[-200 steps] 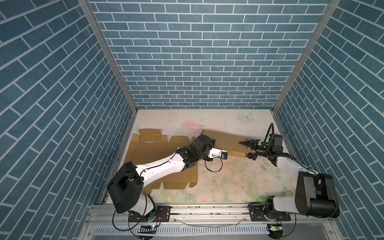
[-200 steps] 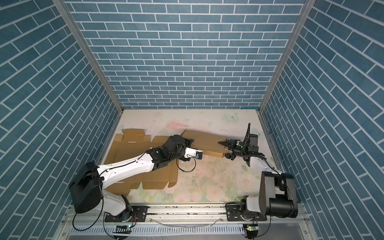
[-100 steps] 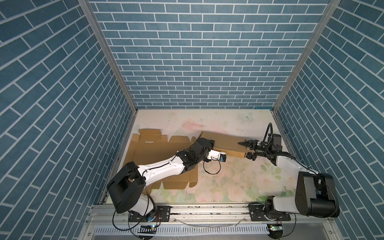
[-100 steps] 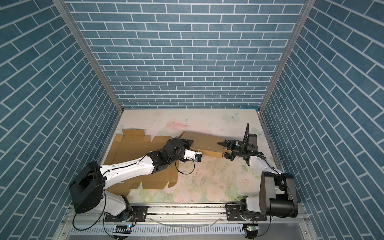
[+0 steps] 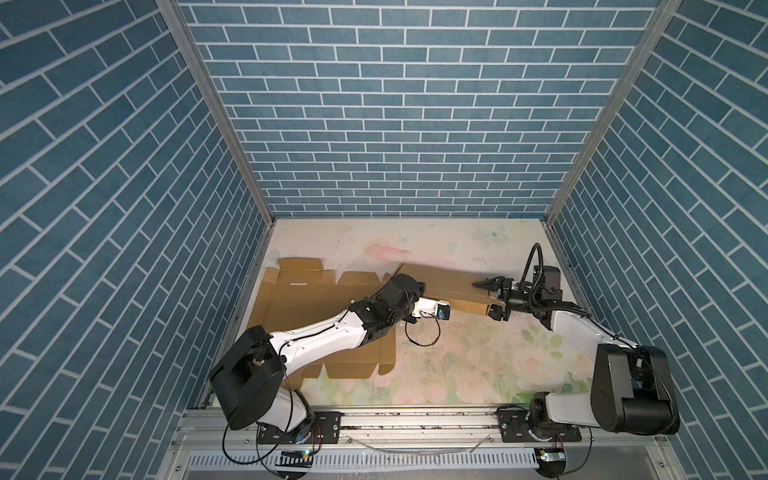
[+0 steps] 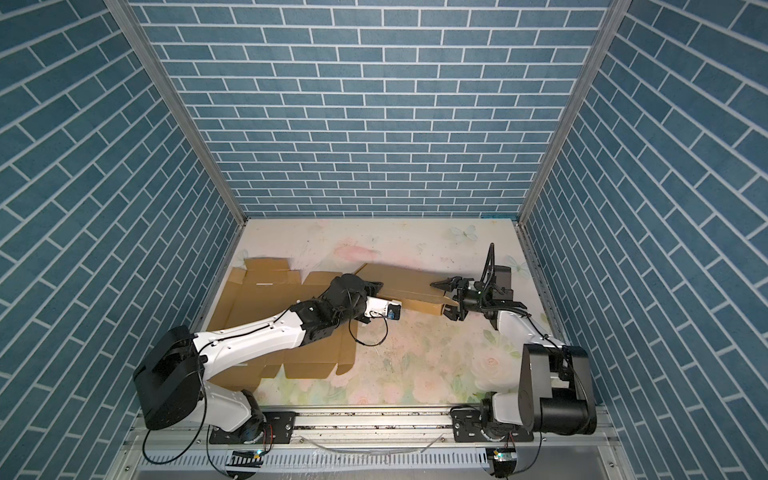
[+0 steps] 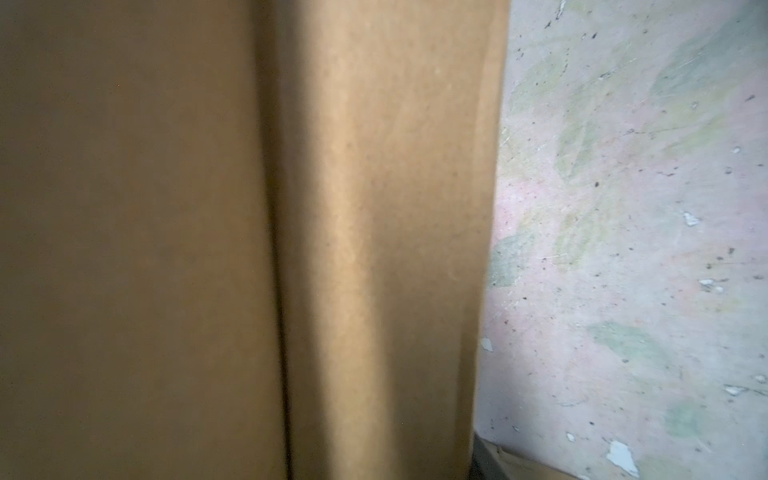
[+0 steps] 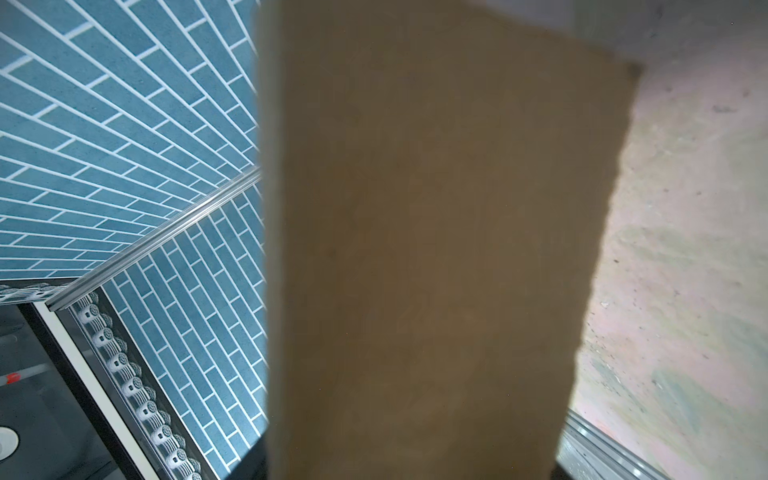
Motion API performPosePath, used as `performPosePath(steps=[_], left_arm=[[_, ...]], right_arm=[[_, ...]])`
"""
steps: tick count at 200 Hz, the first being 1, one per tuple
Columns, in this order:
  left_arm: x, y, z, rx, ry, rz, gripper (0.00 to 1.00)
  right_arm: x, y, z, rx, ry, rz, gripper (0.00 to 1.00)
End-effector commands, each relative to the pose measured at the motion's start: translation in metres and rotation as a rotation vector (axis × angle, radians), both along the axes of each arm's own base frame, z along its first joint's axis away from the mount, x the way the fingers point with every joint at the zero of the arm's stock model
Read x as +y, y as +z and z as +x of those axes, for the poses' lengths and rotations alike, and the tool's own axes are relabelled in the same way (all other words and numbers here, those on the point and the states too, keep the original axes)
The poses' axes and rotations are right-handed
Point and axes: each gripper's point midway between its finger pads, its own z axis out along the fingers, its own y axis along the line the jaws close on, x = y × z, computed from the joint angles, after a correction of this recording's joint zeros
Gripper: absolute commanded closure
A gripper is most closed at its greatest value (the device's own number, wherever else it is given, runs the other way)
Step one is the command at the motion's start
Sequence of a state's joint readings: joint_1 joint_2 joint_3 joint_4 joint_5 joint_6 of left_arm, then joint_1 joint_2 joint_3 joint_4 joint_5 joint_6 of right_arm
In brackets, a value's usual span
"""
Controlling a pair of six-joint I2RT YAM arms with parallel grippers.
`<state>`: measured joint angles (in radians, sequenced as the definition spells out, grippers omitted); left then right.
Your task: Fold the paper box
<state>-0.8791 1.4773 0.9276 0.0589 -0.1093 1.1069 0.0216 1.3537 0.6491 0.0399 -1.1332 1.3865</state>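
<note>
Partly folded paper box (image 5: pixel 307 299): brown cardboard, up off the floral table (image 5: pixel 457 365) between the two grippers, right of a separate flat sheet.
Left gripper (image 5: pixel 417 286): at the left end of the raised flap (image 5: pixel 451 284); jaws part open.
Raised flap: long panel of the box, lifted, reaching toward the right.
Right gripper (image 5: pixel 486 298): jaws wide apart, the flap's end between them.

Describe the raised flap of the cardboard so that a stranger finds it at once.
On the floral table lies a brown cardboard sheet, mostly flat at the left. Right of it is a separate, partly folded box, whose long flap reaches to the right gripper. This whole box is up off the table; the sheet lies flat.
</note>
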Motion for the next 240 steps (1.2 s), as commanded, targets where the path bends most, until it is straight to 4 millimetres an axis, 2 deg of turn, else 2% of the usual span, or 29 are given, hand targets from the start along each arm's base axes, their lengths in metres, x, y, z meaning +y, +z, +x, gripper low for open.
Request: performPosePath(steps=[1, 36, 76, 95, 111, 136, 159, 178, 215, 240], left_arm=[[0.01, 0.006, 0.002, 0.062, 0.054, -0.003, 0.5], [0.026, 0.009, 0.004, 0.172, 0.124, 0.02, 0.5], [0.035, 0.028, 0.0, 0.395, 0.179, 0.023, 0.5], [0.031, 0.034, -0.006, 0.5, 0.179, 0.048, 0.5], [0.03, 0.036, -0.014, 0.596, 0.188, 0.092, 0.5], [0.034, 0.034, -0.025, 0.744, 0.222, 0.145, 0.49], [0.027, 0.03, -0.026, 0.826, 0.213, 0.134, 0.49], [0.017, 0.023, -0.025, 0.88, 0.192, 0.154, 0.49], [0.007, -0.005, -0.019, 0.967, 0.183, 0.214, 0.49], [0.008, -0.019, -0.011, 0.96, 0.2, 0.248, 0.5]], right_arm=[[0.0, 0.024, 0.001, -0.098, 0.024, 0.016, 0.31], [-0.017, 0.043, 0.009, -0.155, -0.025, 0.002, 0.28], [-0.05, 0.057, 0.021, -0.239, -0.11, -0.085, 0.28], [-0.071, 0.061, 0.021, -0.305, -0.142, -0.242, 0.29], [-0.083, 0.07, 0.016, -0.434, -0.117, -0.437, 0.28], [-0.093, 0.082, 0.002, -0.651, -0.084, -0.641, 0.28], [-0.092, 0.083, -0.017, -0.81, -0.076, -0.726, 0.28], [-0.078, 0.078, -0.027, -0.852, -0.024, -0.702, 0.27], [-0.051, 0.075, -0.016, -0.884, 0.035, -0.655, 0.23], [-0.037, 0.062, -0.011, -0.847, 0.111, -0.637, 0.24]])
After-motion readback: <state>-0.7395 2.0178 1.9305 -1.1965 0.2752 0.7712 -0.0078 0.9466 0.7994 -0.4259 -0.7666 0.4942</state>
